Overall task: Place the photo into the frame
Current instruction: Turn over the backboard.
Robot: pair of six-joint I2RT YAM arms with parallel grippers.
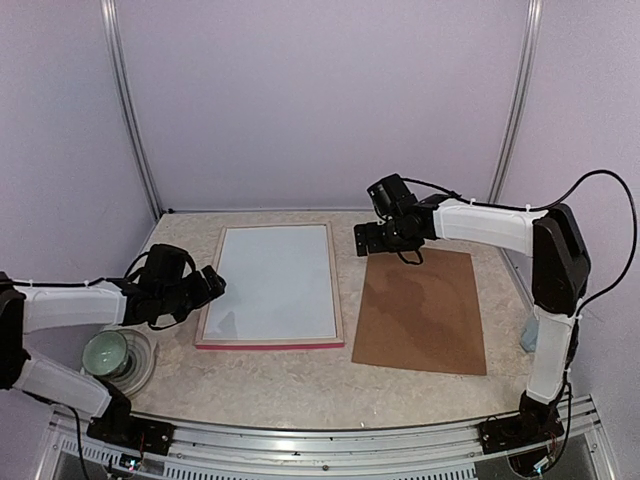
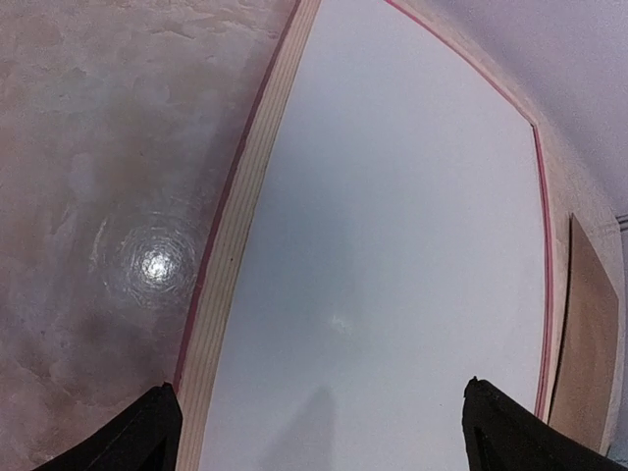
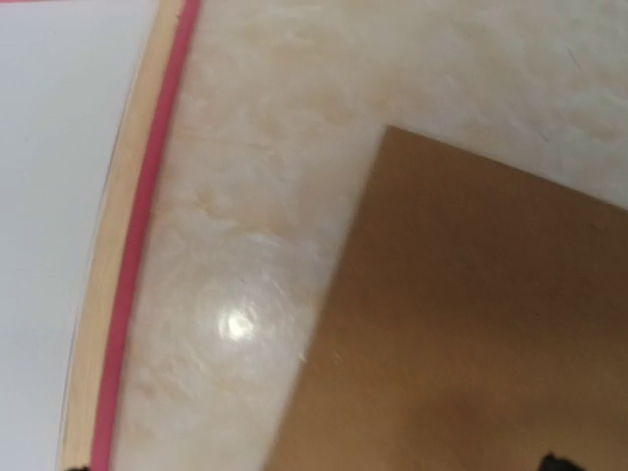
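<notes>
The frame (image 1: 265,344) lies flat left of centre, back up, with pink-red moulding and a paler wooden edge. A plain white sheet (image 1: 272,282) fills its opening. The photo's dark print does not show in any view. My left gripper (image 1: 215,283) is open and empty, hovering over the frame's left edge (image 2: 231,245); its fingers (image 2: 147,437) stand wide apart over the white sheet (image 2: 392,245). My right gripper (image 1: 365,240) is open and empty, above the gap between the frame's right edge (image 3: 137,245) and the brown backing board (image 3: 471,324).
The brown backing board (image 1: 420,310) lies flat right of the frame and shows at the left wrist view's right edge (image 2: 584,343). A pale green cup (image 1: 105,352) sits on a clear dish at the near left. A small light-blue object (image 1: 528,335) stands by the right arm.
</notes>
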